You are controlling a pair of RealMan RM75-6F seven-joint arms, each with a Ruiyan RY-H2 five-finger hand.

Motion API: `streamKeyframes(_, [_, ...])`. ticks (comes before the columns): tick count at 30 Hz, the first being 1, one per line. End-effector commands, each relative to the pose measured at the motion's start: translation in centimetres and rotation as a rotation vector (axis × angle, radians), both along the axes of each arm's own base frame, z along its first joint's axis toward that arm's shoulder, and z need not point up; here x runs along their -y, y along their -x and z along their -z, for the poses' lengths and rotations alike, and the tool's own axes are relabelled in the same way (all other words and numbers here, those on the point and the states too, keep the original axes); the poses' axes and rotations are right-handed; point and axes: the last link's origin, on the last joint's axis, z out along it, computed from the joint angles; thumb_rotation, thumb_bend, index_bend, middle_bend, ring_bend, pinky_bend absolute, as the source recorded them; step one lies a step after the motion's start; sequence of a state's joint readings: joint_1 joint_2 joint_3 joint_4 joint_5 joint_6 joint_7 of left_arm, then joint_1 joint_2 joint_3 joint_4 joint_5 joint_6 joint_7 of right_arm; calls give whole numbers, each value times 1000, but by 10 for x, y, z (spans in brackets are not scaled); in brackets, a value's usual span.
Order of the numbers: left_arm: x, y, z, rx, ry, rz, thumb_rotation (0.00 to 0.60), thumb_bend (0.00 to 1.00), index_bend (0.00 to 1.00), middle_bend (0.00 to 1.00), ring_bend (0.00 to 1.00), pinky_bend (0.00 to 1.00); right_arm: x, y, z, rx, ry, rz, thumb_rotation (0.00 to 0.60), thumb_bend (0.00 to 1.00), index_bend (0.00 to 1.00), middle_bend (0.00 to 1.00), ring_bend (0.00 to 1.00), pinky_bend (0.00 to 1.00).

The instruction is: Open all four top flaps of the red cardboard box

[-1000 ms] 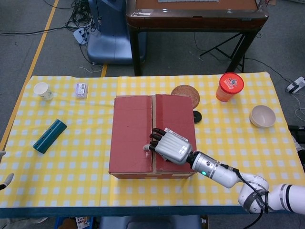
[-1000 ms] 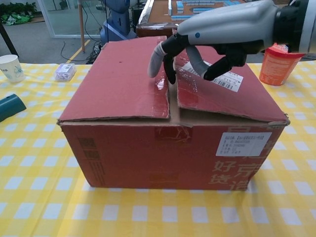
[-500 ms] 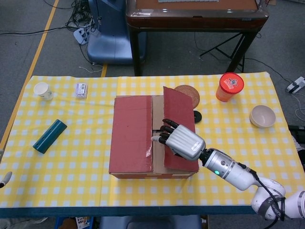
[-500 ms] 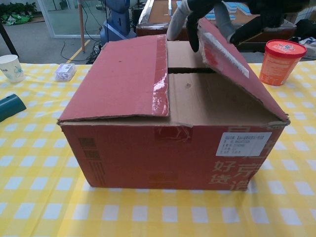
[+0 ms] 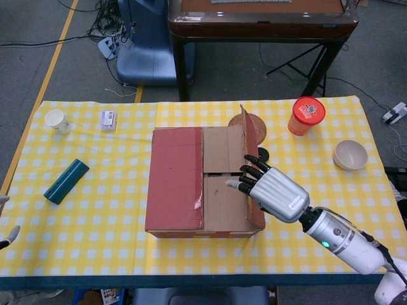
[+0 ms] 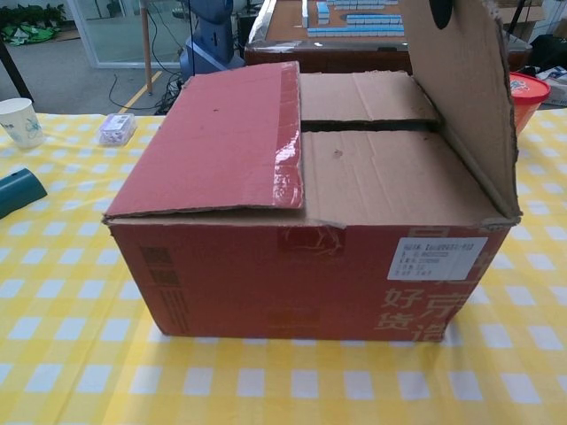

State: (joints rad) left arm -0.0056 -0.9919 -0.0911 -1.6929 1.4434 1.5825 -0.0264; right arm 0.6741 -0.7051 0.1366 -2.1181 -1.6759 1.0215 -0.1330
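At the near edge of the table [image 5: 95,254], low on the left side, only a fingertip or two of the left hand [image 5: 7,236] shows — whether its fingers are apart or closed cannot be told. Further in, the right hand [image 5: 270,190] reaches from the near right corner to the red cardboard box [image 5: 175,184], which sits in the middle of the yellow-checked table, slightly nearer the front edge. The hand's fingers [image 5: 251,171] are spread and pressed against the right flap [image 5: 249,149], its thumb on the inner side; the flap stands nearly upright. In the chest view that raised flap [image 6: 461,97] rises over the box's right wall, and one dark fingertip shows through at its top edge. The left flap [image 5: 177,175] lies closed, flat on the box top. Between the two, the brown inner flaps [image 5: 222,184] lie closed, a narrow slit between them.

Around the box: a teal block [image 5: 66,181] lies near the left edge, well apart. Behind the raised flap a round woven coaster [image 5: 254,124] and a small black disc [image 5: 262,154] lie just beside the box's far right corner, partly hidden by the flap. A beige bowl [image 5: 350,154] sits by the right edge. Along the far edge stand a white paper cup [image 5: 58,120] at the left corner, a small clear packet [image 5: 108,119] beside it, and an orange cup with a red lid [image 5: 306,115] toward the right.
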Motion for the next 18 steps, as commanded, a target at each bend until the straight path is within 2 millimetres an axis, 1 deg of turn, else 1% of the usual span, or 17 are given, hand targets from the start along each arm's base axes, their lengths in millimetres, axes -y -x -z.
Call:
streamKeyframes(1, [0,-1,0,-1,0,4,600,267,321,244,98,0,-9,4,-9,-1,19,2,600,1000,241,418,222,107])
streamKeyframes(5, [-1,-3,0,-2,3,8,600,267,321,244,98,0,-18,12,-17,1,29,31,600,1000,241,420,230,115])
streamKeyframes(11, [-2,-5,2,-1,20,13,600,267,321,244,97,0,-28,32,-27,-10,61,79,600,1000,241,422,230,115])
streamKeyframes(18, [-6,-13,3,-3,30,38,600,267,321,244,96,0,-44,56,-43,5,114,147,600,1000,241,421,230,115])
